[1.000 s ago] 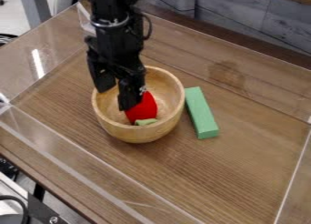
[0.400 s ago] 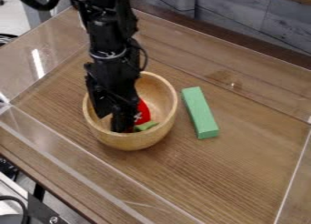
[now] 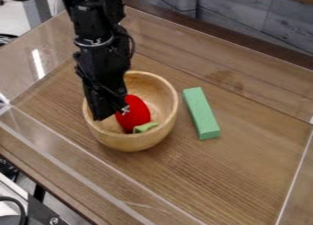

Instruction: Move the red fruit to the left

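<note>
You have one strawberry (image 3: 137, 111), one wooden bowl (image 3: 166, 90) and one green block (image 3: 202, 113) on the table (image 3: 232, 187). Your gripper (image 3: 113, 108) points straight down into the bowl with its fingers drawn together beside the strawberry, which sits inside the bowl just right of the fingertips. The block lies outside the bowl, further to the gripper's right.

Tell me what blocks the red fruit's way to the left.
The red fruit lies inside the wooden bowl, so the bowl's wall rings it and it must be lifted over the rim. The gripper, fingers shut, is down in the bowl right beside it. Left of the bowl, bare table shows.
</note>
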You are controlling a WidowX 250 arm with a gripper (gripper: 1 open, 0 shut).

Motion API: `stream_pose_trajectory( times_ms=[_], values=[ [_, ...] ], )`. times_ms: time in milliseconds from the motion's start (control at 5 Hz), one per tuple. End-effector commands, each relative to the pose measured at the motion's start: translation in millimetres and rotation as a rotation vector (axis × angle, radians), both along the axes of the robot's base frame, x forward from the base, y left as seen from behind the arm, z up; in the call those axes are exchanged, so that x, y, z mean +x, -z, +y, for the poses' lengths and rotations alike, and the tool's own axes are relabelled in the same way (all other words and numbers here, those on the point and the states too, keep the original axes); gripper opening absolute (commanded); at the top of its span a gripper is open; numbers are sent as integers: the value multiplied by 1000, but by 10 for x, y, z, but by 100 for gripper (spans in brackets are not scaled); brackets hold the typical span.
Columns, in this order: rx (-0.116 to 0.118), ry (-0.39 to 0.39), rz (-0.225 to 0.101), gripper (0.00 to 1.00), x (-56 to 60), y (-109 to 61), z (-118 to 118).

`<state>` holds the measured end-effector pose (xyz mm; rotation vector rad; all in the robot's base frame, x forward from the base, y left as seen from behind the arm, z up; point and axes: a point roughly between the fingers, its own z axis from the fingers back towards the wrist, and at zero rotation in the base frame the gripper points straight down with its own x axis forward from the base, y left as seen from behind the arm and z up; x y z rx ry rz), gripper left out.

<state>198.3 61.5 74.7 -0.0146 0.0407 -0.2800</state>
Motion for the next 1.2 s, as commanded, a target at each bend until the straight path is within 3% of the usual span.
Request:
stream_pose_trajectory(
  times_ms=[0, 400, 800, 1000],
  values=[
    [-2, -60, -52, 0, 138, -162, -9],
    [-41, -36, -71, 0, 230, -422, -72],
    [-56, 5, -76, 0, 270, -472, -177],
    [-61, 74, -74, 100, 261, -378, -153]
  ],
)
